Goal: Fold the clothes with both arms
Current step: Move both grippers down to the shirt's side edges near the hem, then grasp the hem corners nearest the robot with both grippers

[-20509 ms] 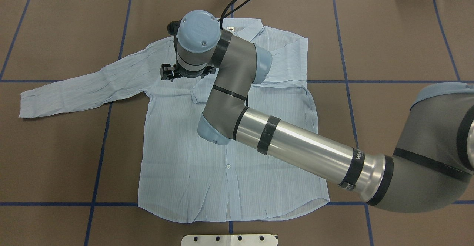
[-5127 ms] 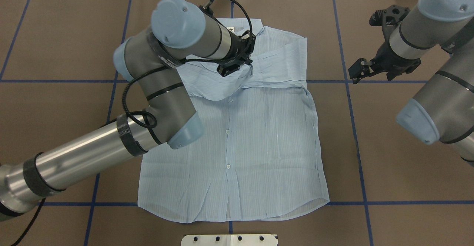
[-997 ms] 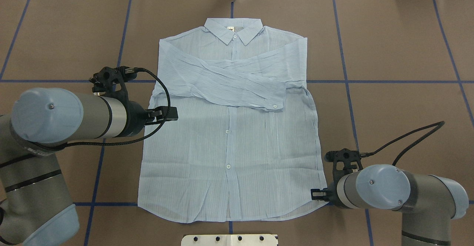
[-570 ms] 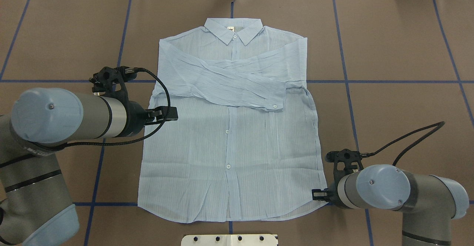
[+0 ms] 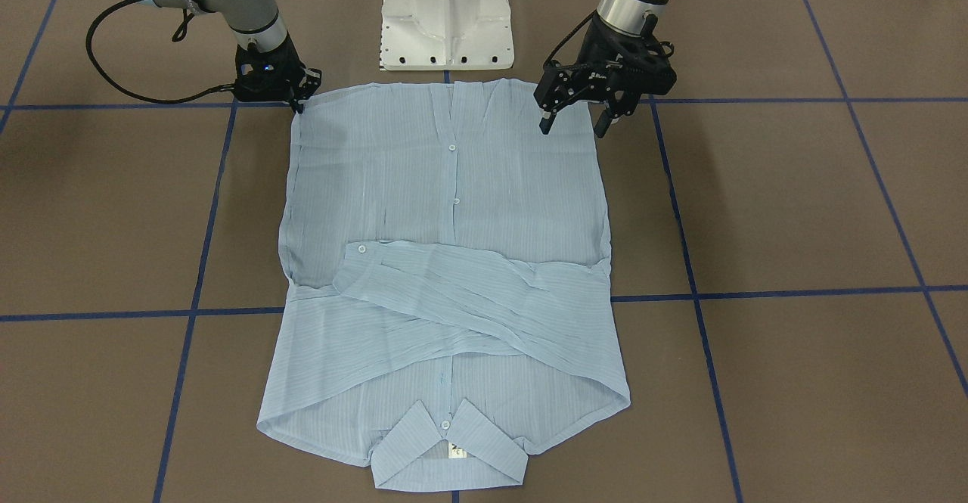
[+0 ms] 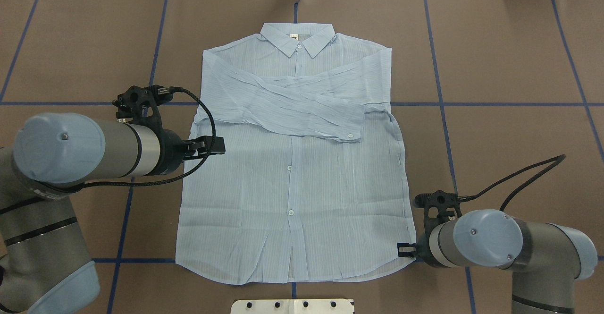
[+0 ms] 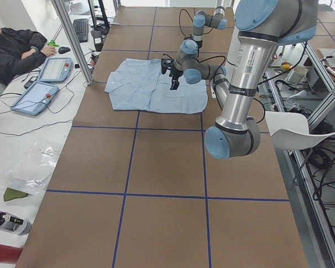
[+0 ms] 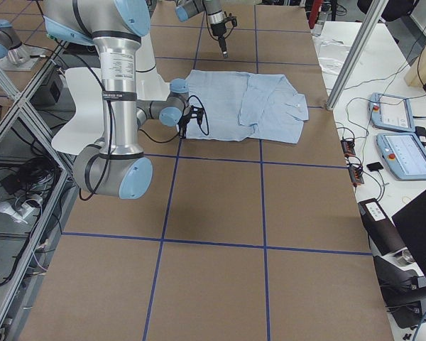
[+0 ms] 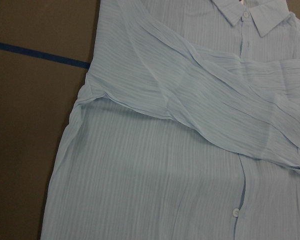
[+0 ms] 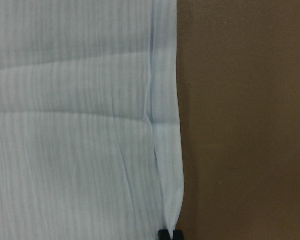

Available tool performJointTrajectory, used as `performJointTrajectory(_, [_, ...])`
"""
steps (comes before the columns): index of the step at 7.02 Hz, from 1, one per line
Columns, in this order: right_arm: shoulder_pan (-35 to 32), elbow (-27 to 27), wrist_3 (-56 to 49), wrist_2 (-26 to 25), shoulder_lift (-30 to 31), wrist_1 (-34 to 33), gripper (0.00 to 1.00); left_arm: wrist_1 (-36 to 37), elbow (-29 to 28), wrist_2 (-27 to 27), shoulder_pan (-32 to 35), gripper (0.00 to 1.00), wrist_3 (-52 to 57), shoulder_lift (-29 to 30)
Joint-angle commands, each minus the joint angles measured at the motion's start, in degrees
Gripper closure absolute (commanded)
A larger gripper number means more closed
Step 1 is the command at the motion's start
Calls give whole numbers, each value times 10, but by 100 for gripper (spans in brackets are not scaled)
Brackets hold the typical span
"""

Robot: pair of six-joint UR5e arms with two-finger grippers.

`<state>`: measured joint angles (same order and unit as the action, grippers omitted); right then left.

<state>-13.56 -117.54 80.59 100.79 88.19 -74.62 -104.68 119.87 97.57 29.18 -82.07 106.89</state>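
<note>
Overhead exterior shows the shirt (image 6: 292, 186) flat on the desk (image 6: 519, 139). My right gripper (image 5: 301, 100) pinches one hem corner and my left gripper (image 5: 571, 126) hangs open, so lifting now would likely skew the fold.

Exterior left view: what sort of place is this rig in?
Probably a robotics lab workcell: a brown table gridded with blue tape, holding the shirt; a person at a side bench with touchscreen pendants; and aluminium framing.

No legible text; marks on tag (image 5: 456, 451) at shirt (image 5: 378, 178) collar too small.
</note>
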Motion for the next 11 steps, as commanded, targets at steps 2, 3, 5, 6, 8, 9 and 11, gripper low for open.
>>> performJointTrajectory(2, [-9, -22, 0, -1, 0, 0, 100, -94, 1, 1, -2, 1, -7, -95])
performJointTrajectory(3, [-11, -22, 0, -2, 0, 1, 100, -152, -3, 0, -12, 1, -21, -146])
performJointTrajectory(5, [-15, -26, 0, -2, -1, 3, 100, -171, -15, -32, -108, 1, -110, -171])
performJointTrajectory(6, [-17, -32, 0, -1, -1, 4, 100, -169, -14, -46, -145, 1, -158, -168])
performJointTrajectory(8, [-21, -34, 0, -1, -1, 4, 100, -142, -20, -49, -182, 10, -185, -153])
performJointTrajectory(9, [-21, -34, 0, 0, -1, 4, 100, -131, -26, -49, -185, 14, -185, -145])
performJointTrajectory(11, [-21, -33, 0, 0, -1, 4, 100, -131, -46, -50, -185, 19, -185, -141])
